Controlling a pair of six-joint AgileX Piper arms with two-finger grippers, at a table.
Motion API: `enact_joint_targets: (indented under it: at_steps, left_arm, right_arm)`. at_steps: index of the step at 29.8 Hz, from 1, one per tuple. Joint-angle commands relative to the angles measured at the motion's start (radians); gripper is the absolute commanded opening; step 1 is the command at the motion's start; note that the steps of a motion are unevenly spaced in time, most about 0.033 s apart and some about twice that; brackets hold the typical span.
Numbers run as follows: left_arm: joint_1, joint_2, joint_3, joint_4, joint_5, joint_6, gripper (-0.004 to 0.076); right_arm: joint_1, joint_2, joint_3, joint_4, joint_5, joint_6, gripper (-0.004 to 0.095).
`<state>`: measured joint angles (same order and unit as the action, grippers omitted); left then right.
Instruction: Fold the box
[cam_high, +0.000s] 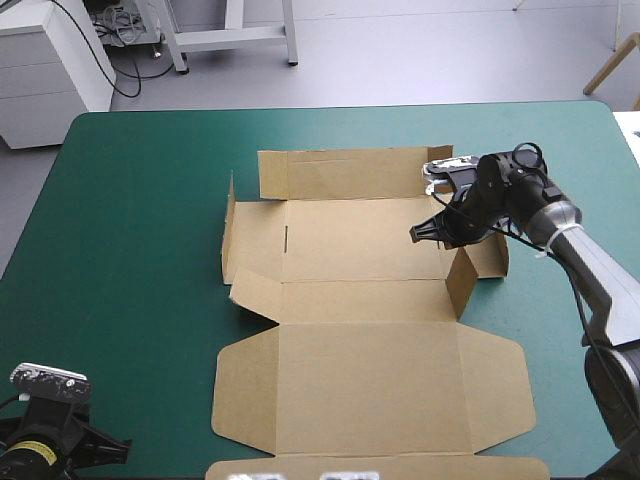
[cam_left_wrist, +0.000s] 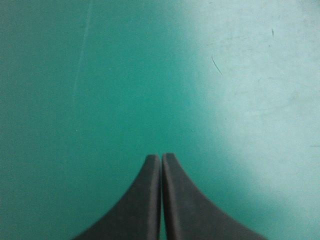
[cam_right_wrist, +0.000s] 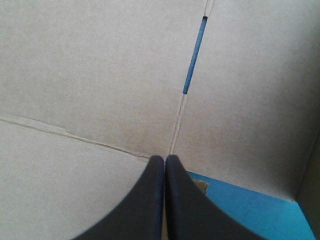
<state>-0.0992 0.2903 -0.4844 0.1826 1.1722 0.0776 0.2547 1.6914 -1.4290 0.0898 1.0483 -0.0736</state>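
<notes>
Pressing together the two black fingers of the right gripper (cam_right_wrist: 164, 159) into one pointed arch, clenched on nothing, tips pointing at a crease in the box (cam_right_wrist: 100, 75), touching it or hovering just above, hard to tell which. Aiming along that crease toward a narrow slot (cam_right_wrist: 195, 55) cut in the board, with a wedge of teal-green cover (cam_right_wrist: 250, 215) showing beside the fingers at a cut edge of the sheet. Reaching, seen from above, over the right end of the base panel, just beside a small right flap (cam_high: 462, 283) standing upright, with the left wall (cam_high: 228, 240) across the panel also raised, the far flap (cam_high: 345, 172) standing raised and the broad lid (cam_high: 370, 390) lying flat toward the near edge of the table (cam_high: 140, 200). Lying about the table's middle, partly raised, nothing yet tucked. Parking the left gripper (cam_left_wrist: 161, 157) at the near left corner, well apart from the box, fingers likewise clenched on nothing over bare cover. Judging the board light, stiff between creases, bending readily only along them, likely to spring back and to slide on the smooth cover. Taking hold best at a free flap edge, pinching the thin sheet, or pushing a flap up close to its crease.
</notes>
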Motion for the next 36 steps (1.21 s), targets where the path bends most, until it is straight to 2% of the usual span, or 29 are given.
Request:
enact_joint_targets:
  at_steps: [1, 21, 29, 36]
  left_arm:
    - [-0.001, 0.014, -0.024, 0.011, -0.048, -0.001, -0.0010]
    - [-0.001, 0.014, -0.024, 0.011, -0.048, -0.001, -0.0010]
    - [-0.001, 0.014, -0.024, 0.011, -0.048, -0.001, -0.0010]
    - [-0.001, 0.014, -0.024, 0.011, -0.048, -0.001, -0.0010]
  right_arm:
    - [0.001, -0.040, -0.033, 0.006, -0.014, -0.003, -0.0014]
    - [0.001, -0.040, -0.033, 0.006, -0.011, -0.003, -0.0014]
    - [0.001, -0.074, -0.033, 0.006, 0.054, -0.003, -0.0014]
    - [0.001, -0.179, -0.040, -0.006, 0.116, -0.003, -0.0014]
